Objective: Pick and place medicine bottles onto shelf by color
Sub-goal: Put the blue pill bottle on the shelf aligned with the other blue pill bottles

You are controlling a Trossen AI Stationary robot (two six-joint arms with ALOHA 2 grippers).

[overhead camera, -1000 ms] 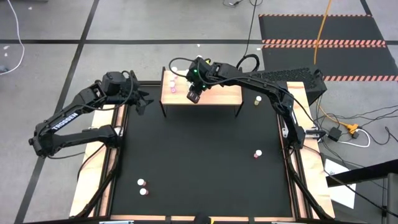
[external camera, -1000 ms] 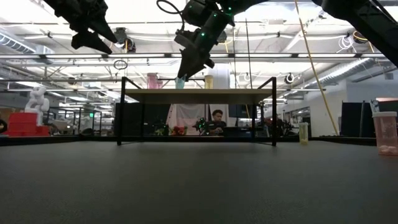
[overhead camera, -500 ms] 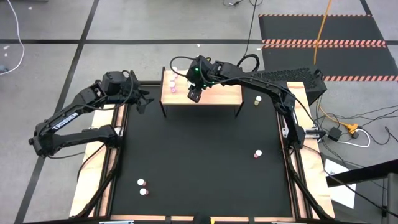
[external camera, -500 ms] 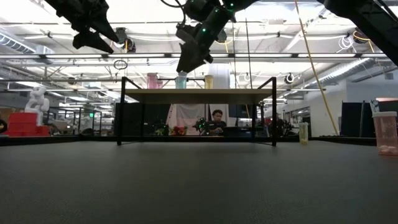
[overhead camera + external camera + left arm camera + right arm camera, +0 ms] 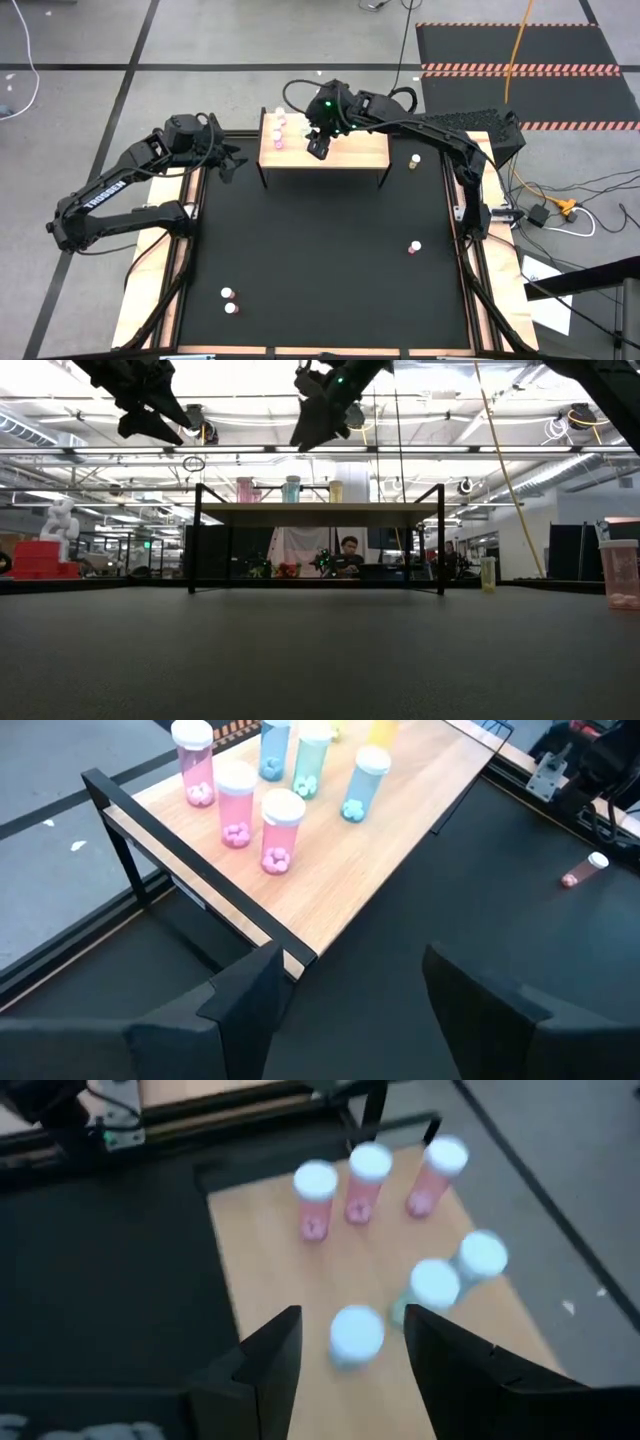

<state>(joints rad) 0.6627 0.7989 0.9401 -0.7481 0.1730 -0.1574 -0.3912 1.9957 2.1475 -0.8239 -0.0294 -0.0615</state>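
Note:
The shelf [image 5: 350, 152] stands at the table's far side, a light-wood board on black legs. On its left part stand three pink bottles [image 5: 358, 1183] and three pale blue bottles [image 5: 357, 1334] with white caps; the left wrist view also shows two yellow ones [image 5: 382, 730]. My right gripper [image 5: 318, 148] is open and empty, well above the shelf top and the blue bottles [image 5: 291, 488]. My left gripper [image 5: 228, 160] is open and empty, raised beside the shelf's left end.
Loose bottles lie on the black mat: a yellow one [image 5: 414, 160] right of the shelf, a pink one [image 5: 413, 246] at mid right, two pink ones [image 5: 229, 300] at the near left. The shelf's right half [image 5: 365, 150] is bare wood.
My right gripper has let go of a pale blue bottle, which now stands on the shelf beside the others, and has risen straight up away from it.

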